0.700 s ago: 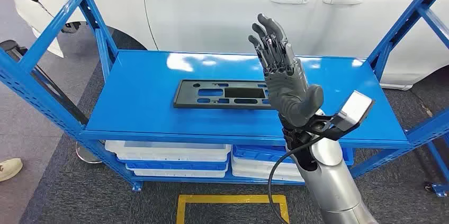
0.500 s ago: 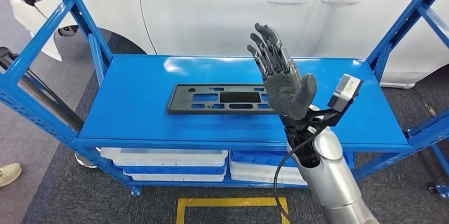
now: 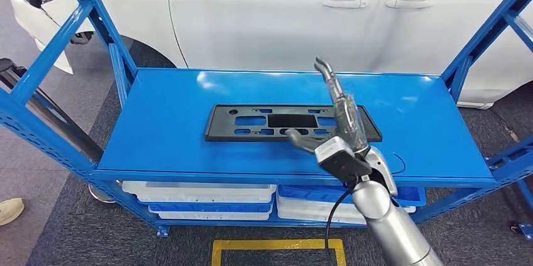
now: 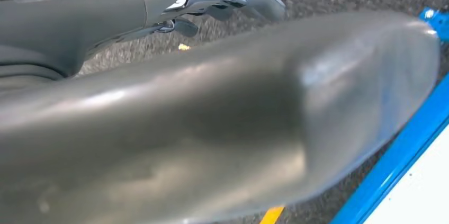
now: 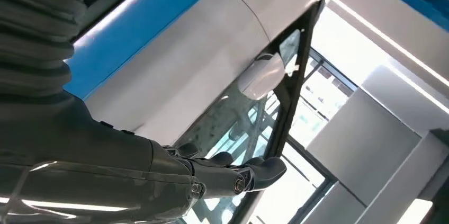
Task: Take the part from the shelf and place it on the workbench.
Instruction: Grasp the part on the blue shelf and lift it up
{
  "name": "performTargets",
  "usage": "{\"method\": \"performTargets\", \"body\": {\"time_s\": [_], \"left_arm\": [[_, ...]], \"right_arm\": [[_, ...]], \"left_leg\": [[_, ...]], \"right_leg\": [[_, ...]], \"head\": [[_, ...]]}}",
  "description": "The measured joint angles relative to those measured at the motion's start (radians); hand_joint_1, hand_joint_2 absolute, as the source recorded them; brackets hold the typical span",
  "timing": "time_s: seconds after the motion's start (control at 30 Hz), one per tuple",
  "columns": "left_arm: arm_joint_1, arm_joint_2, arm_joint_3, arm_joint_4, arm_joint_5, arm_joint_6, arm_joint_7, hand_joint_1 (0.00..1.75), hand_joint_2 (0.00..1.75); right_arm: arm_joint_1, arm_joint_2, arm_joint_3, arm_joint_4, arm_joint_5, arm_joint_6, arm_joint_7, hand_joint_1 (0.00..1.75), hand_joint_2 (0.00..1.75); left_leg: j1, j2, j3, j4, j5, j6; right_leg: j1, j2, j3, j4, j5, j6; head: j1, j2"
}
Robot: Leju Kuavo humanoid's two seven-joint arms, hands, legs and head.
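Right hand (image 3: 339, 129) now lower over blue shelf (image 3: 163, 127)

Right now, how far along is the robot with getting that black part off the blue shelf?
Early stage. Done: the right hand is raised over the black plastic panel, open. In hand: nothing; the panel lies flat on the blue shelf. Left: grip it, lift it and carry it to the workbench.

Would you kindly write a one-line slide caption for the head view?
Right hand open above the flat black plastic part lying on the blue metal shelf, white car behind.
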Motion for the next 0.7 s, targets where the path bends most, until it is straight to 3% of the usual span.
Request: {"method": "performTargets", "body": {"time_s": [0.07,0.13,0.17,0.2,0.23,0.27,0.33,0.37,0.43,0.53,0.6,0.67,0.7], "left_arm": [[-0.002,-0.001,0.000,0.000,-0.004,-0.002,-0.005,0.00,0.00],[-0.004,-0.001,0.000,0.000,-0.008,-0.006,-0.010,0.00,0.00],[-0.004,-0.001,0.000,0.000,-0.009,-0.008,-0.011,0.00,0.00],[-0.004,-0.001,0.000,0.000,-0.010,-0.009,-0.011,0.00,0.00],[-0.003,-0.001,0.001,0.000,-0.012,-0.009,-0.007,0.00,0.00],[-0.003,-0.001,0.001,0.000,-0.014,-0.008,-0.002,0.00,0.00],[-0.003,-0.002,0.001,0.000,-0.021,0.000,0.017,0.00,0.00],[-0.004,-0.003,0.001,0.000,-0.024,0.007,0.031,0.00,0.00],[-0.004,-0.004,0.001,0.000,-0.033,0.027,0.065,0.00,0.00],[-0.003,-0.005,0.001,0.000,-0.049,0.066,0.119,0.00,0.00],[-0.003,-0.006,0.001,0.000,-0.059,0.091,0.147,0.00,0.00],[-0.001,-0.008,0.001,0.000,-0.067,0.110,0.165,0.00,0.00],[0.001,-0.008,0.002,0.000,-0.069,0.117,0.169,0.00,0.00]], "right_arm": [[0.015,-0.008,0.033,0.003,0.084,-0.030,0.005,0.00,1.75],[0.030,-0.016,0.068,0.015,0.158,-0.058,0.010,0.00,1.75],[0.040,-0.022,0.087,0.026,0.193,-0.075,0.012,0.00,1.75],[0.050,-0.028,0.108,0.040,0.224,-0.093,0.013,0.00,1.75],[0.057,-0.036,0.129,0.054,0.248,-0.111,0.014,0.00,1.75],[0.061,-0.042,0.150,0.068,0.266,-0.124,0.014,0.00,1.75],[0.061,-0.052,0.188,0.097,0.300,-0.145,0.016,0.00,1.75],[0.059,-0.054,0.208,0.115,0.322,-0.155,0.019,0.00,1.75],[0.051,-0.057,0.248,0.158,0.367,-0.173,0.027,0.00,1.75],[0.012,-0.047,0.313,0.243,0.410,-0.199,0.041,0.00,1.75],[-0.032,-0.021,0.362,0.316,0.430,-0.223,0.056,0.00,1.75],[-0.073,0.014,0.412,0.397,0.444,-0.251,0.074,0.00,1.75],[-0.092,0.033,0.437,0.438,0.449,-0.261,0.082,0.00,1.75]], "left_leg": [[0.003,0.001,0.003,-0.006,0.006,0.010],[0.002,0.001,0.002,-0.007,0.006,0.014],[0.002,0.001,0.002,-0.007,0.005,0.015],[0.001,0.000,0.002,-0.007,0.005,0.016],[0.001,0.000,0.003,-0.007,0.004,0.015],[0.001,-0.001,0.005,-0.006,0.002,0.014],[-0.001,-0.002,0.009,-0.006,-0.001,0.008],[-0.002,-0.002,0.010,-0.006,-0.003,0.003],[-0.004,-0.001,0.011,-0.008,-0.007,-0.009],[-0.003,0.000,0.010,0.006,-0.021,-0.026],[-0.002,0.000,-0.032,0.098,-0.073,-0.032],[-0.002,0.000,-0.101,0.233,-0.131,-0.035],[-0.002,0.000,-0.123,0.273,-0.137,-0.035]], "right_leg": [[-0.003,-0.001,-0.026,0.062,-0.041,0.010],[-0.006,-0.003,-0.088,0.194,-0.106,0.017],[-0.007,-0.003,-0.118,0.254,-0.126,0.019],[-0.008,-0.003,-0.134,0.285,-0.130,0.020],[-0.009,-0.003,-0.132,0.275,-0.113,0.018],[-0.009,-0.003,-0.109,0.224,-0.082,0.015],[-0.005,-0.003,-0.039,0.080,-0.019,0.006],[-0.003,-0.003,-0.015,0.029,-0.003,0.000],[0.003,-0.002,-0.001,-0.003,-0.001,-0.008],[-0.001,-0.002,0.004,-0.012,0.003,-0.025],[-0.003,-0.002,0.008,-0.017,0.005,-0.036],[0.001,-0.003,0.009,-0.016,0.003,-0.042],[0.004,-0.002,0.009,-0.016,0.001,-0.044]], "head": [[0.003,0.000],[0.006,0.000],[0.005,0.000],[0.006,0.000],[0.006,0.000],[0.006,0.000],[0.006,0.000],[0.005,0.000],[0.005,0.000],[0.004,0.000],[0.004,0.000],[0.003,0.000],[0.003,0.000]]}}
